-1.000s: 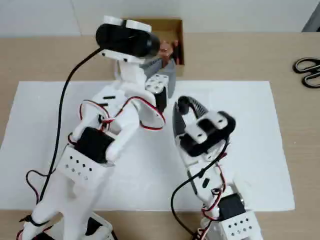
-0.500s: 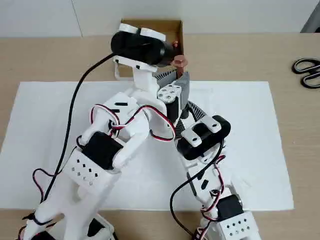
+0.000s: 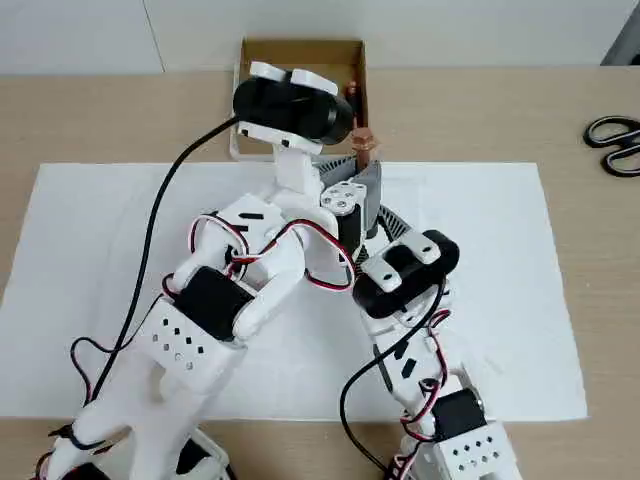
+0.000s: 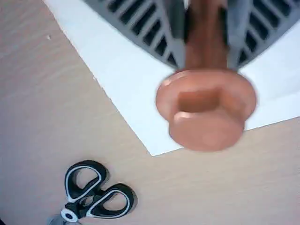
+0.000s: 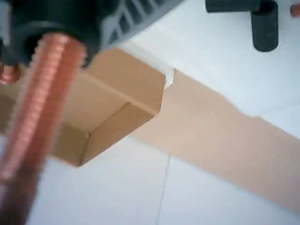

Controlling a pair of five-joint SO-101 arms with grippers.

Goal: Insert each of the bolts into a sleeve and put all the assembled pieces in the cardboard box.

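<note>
1. my left gripper (image 3: 364, 168) is clamped on the copper bolt (image 4: 206, 108), whose head sticks out past its tips.
2. the cardboard box (image 3: 300, 45) lies just beside that gripper.
3. my right gripper (image 3: 386, 222) is close by; i cannot tell its grip.

no text, label, brand, number or sign can be read on anything here.
</note>
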